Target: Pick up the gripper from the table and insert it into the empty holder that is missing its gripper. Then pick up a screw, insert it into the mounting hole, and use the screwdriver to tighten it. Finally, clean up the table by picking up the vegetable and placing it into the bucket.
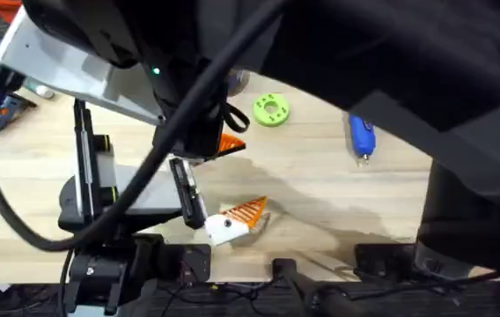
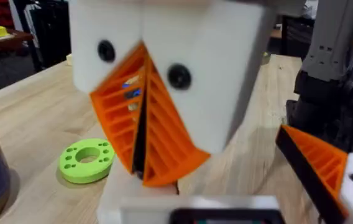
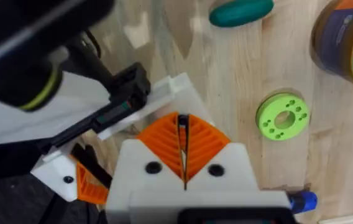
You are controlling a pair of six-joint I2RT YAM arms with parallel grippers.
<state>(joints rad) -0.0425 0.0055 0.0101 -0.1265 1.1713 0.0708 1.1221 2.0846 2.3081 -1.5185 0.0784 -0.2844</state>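
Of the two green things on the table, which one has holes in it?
The flat lime-green disc: a big middle hole ringed by small ones. The dark green toy vegetable is smooth and solid.

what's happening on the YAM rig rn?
Both arms hang over the table. The left gripper is wide open and the right gripper is nearly shut, with a small dark screw between its fingertips. The screwdriver lies on the table, untouched. The vegetable is on the table beside the bucket, not yet in it. A green disc sits nearby.
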